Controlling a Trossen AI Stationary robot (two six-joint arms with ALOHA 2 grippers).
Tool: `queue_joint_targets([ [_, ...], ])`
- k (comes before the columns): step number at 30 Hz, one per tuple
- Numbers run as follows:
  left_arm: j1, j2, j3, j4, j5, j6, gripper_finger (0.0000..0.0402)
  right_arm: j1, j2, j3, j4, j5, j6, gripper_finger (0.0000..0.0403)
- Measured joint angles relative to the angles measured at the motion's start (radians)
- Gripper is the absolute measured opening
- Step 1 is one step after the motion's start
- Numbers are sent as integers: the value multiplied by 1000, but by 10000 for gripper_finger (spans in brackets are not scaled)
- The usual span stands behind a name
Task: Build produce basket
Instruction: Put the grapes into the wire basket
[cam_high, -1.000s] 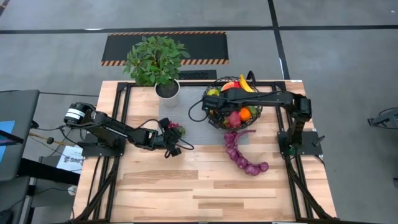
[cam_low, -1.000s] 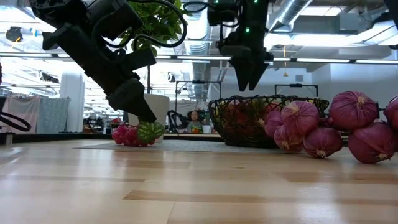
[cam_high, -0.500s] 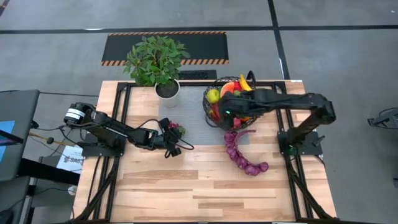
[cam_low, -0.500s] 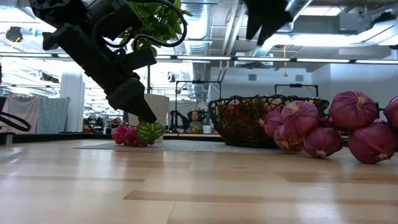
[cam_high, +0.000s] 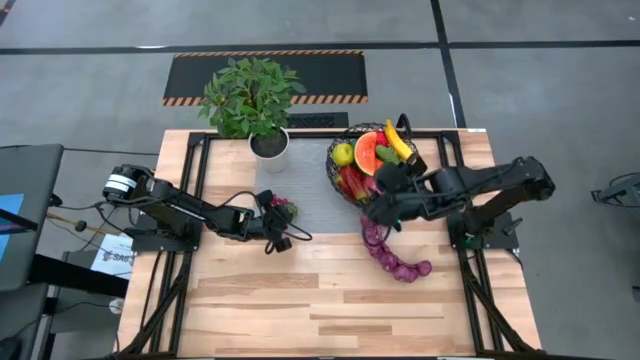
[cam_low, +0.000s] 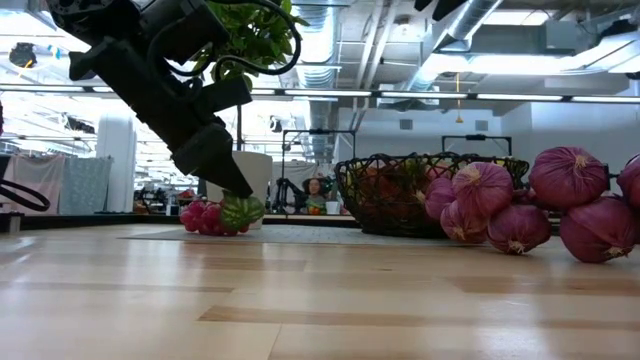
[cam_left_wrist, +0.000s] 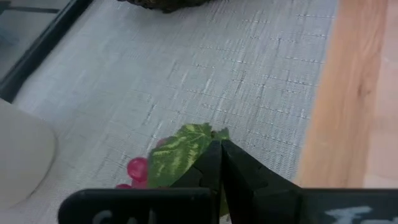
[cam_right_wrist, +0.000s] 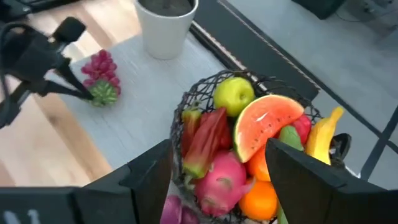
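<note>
High view: my left gripper (cam_high: 283, 213) pinches the grapes' (cam_high: 281, 207) leaf on the mat; right gripper (cam_high: 385, 213) hovers open beside the basket (cam_high: 334, 176). Lift slowly.

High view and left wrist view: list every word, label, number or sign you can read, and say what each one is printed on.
No text can be read in full.
White sheet beside the left arm's base: dark print, too small to read.
Left gripper: pale lettering on its body, cut off by the picture's edge, unreadable.
Striped mat beyond the table: orange and black hazard stripes, no words.
</note>
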Motion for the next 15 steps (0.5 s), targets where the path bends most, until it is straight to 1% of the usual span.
queue_joint_targets([
  [8,0,0,0,52,49,2,0,66,11,0,-28,3,81,276],
  [15,0,0,0,93,59,1,0,112,12,0,-71,28,145,276],
])
